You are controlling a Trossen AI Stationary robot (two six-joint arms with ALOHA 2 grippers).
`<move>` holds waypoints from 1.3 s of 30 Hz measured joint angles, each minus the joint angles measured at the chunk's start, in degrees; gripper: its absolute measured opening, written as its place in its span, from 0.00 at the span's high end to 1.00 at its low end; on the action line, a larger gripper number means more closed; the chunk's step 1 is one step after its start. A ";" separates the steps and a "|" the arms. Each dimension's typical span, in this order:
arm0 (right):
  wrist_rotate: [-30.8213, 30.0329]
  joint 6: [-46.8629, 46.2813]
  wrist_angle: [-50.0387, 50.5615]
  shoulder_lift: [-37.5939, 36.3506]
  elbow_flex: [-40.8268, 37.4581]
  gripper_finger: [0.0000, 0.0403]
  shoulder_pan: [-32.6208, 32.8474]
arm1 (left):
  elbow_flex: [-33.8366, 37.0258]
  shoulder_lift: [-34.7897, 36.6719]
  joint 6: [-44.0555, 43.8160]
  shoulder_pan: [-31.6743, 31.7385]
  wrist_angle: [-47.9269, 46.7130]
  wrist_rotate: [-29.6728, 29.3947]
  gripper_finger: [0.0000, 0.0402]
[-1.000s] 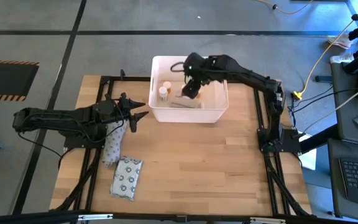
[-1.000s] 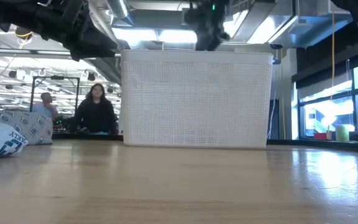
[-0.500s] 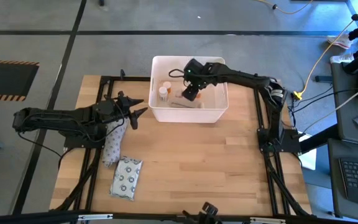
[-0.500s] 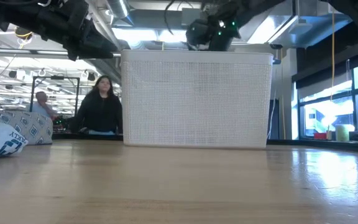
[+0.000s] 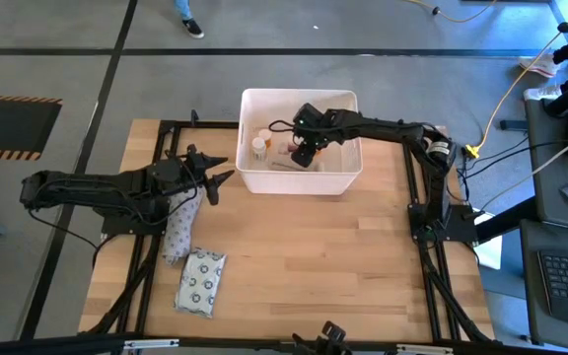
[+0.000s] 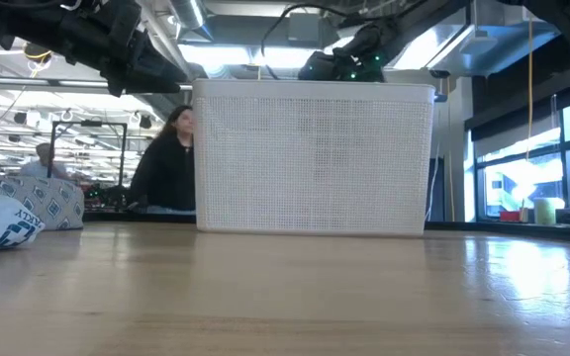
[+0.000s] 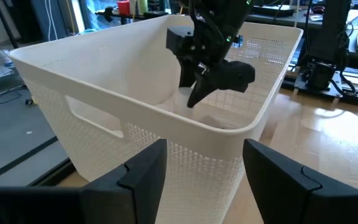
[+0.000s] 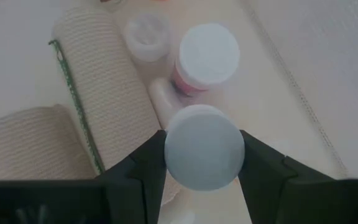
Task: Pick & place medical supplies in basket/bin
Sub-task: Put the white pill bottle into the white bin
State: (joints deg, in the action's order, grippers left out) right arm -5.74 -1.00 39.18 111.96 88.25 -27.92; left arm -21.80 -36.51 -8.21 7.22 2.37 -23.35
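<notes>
The white basket (image 5: 348,170) stands on the far middle of the table; its mesh wall (image 6: 315,158) fills the middle of the low view. My right gripper (image 5: 306,154) reaches down inside it, shut on a white round-ended cylinder (image 8: 204,154). Under it on the basket's floor lie beige bandage rolls (image 8: 98,81), a white bottle with a pink band (image 8: 207,57) and a small tube (image 8: 145,31). A white-capped orange bottle (image 5: 260,146) stands at the basket's left. My left gripper (image 5: 215,176) hangs open just left of the basket, its fingers (image 7: 143,174) apart before the rim. My right gripper pinches the white cylinder by its curved side (image 8: 170,155) between its two fingers (image 8: 143,167), one on each side. The fingers slant down into the basket from its right side. The cylinder's flat end faces the wrist camera. Whether it rests on the basket's floor I cannot tell.
A ring-patterned packet (image 5: 202,281) lies on the table near the left front, and a second patterned packet (image 5: 178,232) lies partly under my left arm. Black frame rails (image 5: 146,286) run along both table sides. A person (image 6: 171,163) walks in the room behind.
My right gripper has sunk from above the basket's rim down into the basket, shifting a little toward the near edge, still shut on the white cylinder. The person behind the table has walked toward the right.
</notes>
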 joint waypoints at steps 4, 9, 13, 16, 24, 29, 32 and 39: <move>0.00 -0.10 -2.14 0.00 -1.45 0.60 -0.05 | 0.00 0.00 0.00 0.00 0.00 0.00 0.49; -0.02 -0.19 -2.26 0.02 -2.41 0.60 -0.10 | 0.00 0.00 0.00 0.00 -0.01 0.00 0.49; -0.02 -0.21 -2.28 0.02 -2.43 0.59 -0.09 | 0.00 0.00 0.00 0.00 0.00 0.00 0.49; 0.00 -0.28 -2.14 0.02 -2.43 0.57 -0.09 | 0.00 0.00 0.00 0.00 -0.01 0.00 0.49; -0.02 -1.88 -1.55 0.02 -2.43 0.50 -0.09 | 0.00 0.00 -0.02 0.00 0.00 0.00 0.49; -0.01 -1.83 -1.53 0.02 -2.43 0.44 -0.09 | 0.00 0.00 -0.02 0.00 -0.02 -0.02 0.49; -0.02 -1.81 -1.56 0.02 -2.43 0.40 -0.09 | 0.00 0.00 -0.02 0.00 0.00 -0.02 0.49; -0.02 -1.69 -1.57 0.02 -2.43 0.35 -0.09 | 0.00 0.00 -0.02 0.00 -0.02 -0.02 0.49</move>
State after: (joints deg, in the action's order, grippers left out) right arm -5.76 -2.69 37.61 111.98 85.82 -28.01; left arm -21.80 -36.51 -8.23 7.22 2.35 -23.38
